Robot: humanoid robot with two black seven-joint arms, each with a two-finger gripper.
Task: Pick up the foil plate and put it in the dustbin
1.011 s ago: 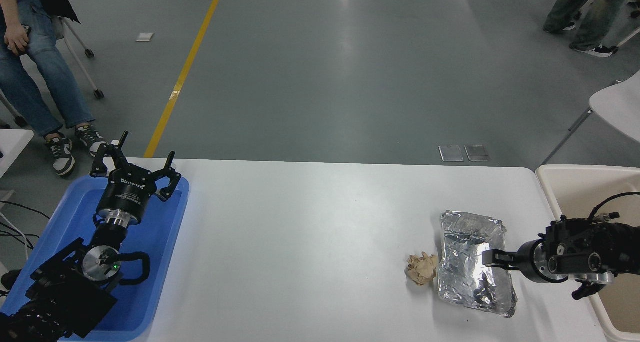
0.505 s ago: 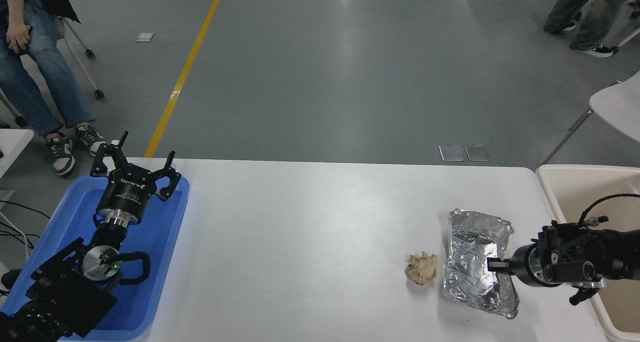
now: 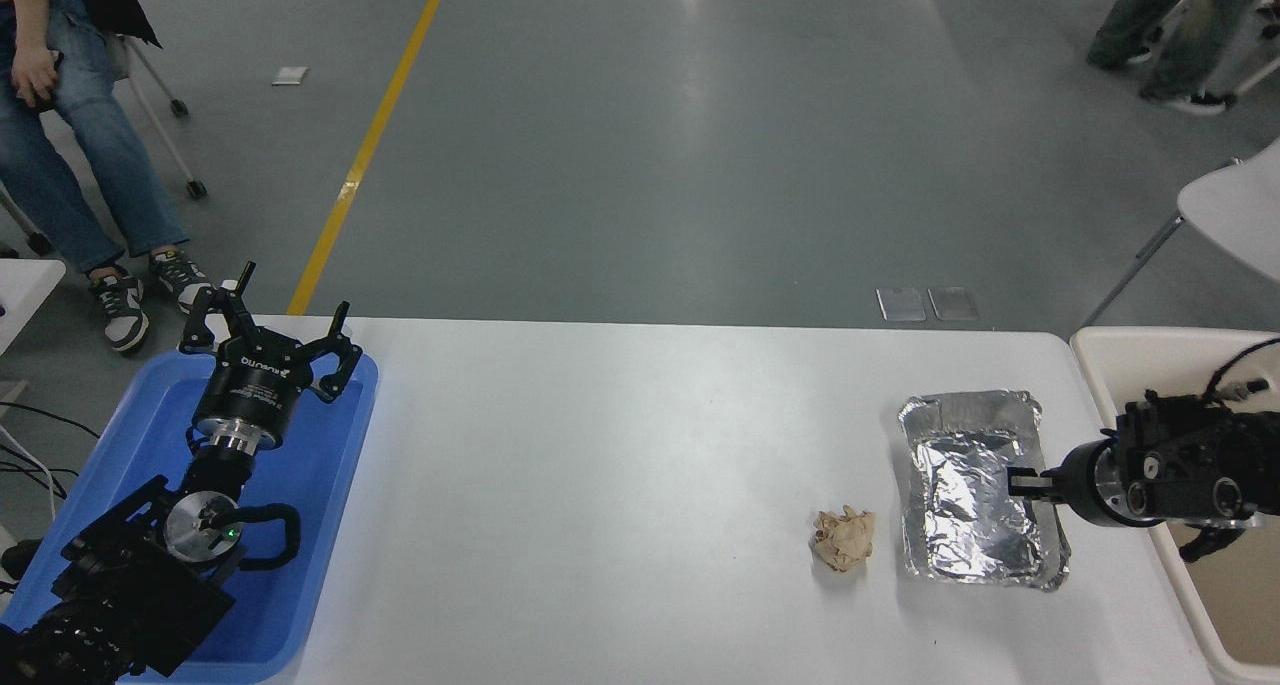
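Observation:
The foil plate (image 3: pixel 968 485), shiny and crinkled, is at the right side of the white table, its long side running away from me. My right gripper (image 3: pixel 1026 483) comes in from the right edge and is shut on the plate's right rim. Just right of the table stands the beige dustbin (image 3: pixel 1098 365), and the right arm reaches over its rim. My left gripper (image 3: pixel 272 327) is parked open over the blue tray (image 3: pixel 330 465) at the lower left.
A crumpled tan paper ball (image 3: pixel 845 538) lies just left of the foil plate. A white chair (image 3: pixel 1235 205) stands beyond the dustbin. A person sits at the far left (image 3: pixel 70 125); another person's legs (image 3: pixel 1165 25) show at the top right.
The foil plate has turned from a slant to square with the table and shifted right and away, toward the dustbin, carried by the right gripper. The left arm has not moved.

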